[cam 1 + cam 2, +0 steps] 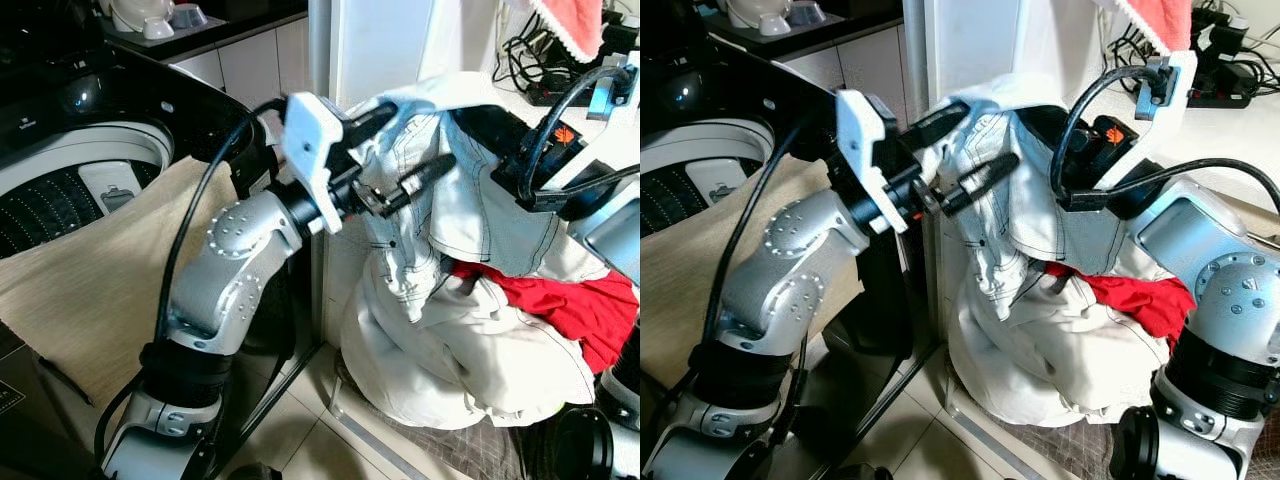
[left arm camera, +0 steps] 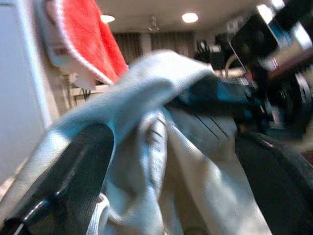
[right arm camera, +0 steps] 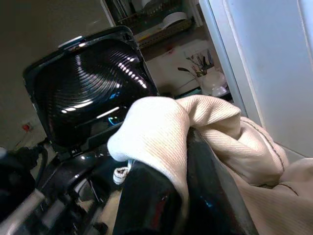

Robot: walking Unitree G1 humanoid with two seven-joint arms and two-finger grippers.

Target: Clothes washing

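My head pair looks forward and down, close on the white garment (image 1: 470, 330) beside the washing machine (image 1: 70, 170). My left wrist camera faces the garment at very short range; my right wrist camera looks across it toward the machine's raised lid (image 3: 88, 83).

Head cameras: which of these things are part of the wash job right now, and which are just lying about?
Job:
- white garment, held up by the right tool
- left tool
- right tool, shut on the white garment
- red garment in the pile
- beige cloth hanging over the washer's edge
- washing machine drum, lid open

Lying about:
- cables
- crockery on the counter
- red towel
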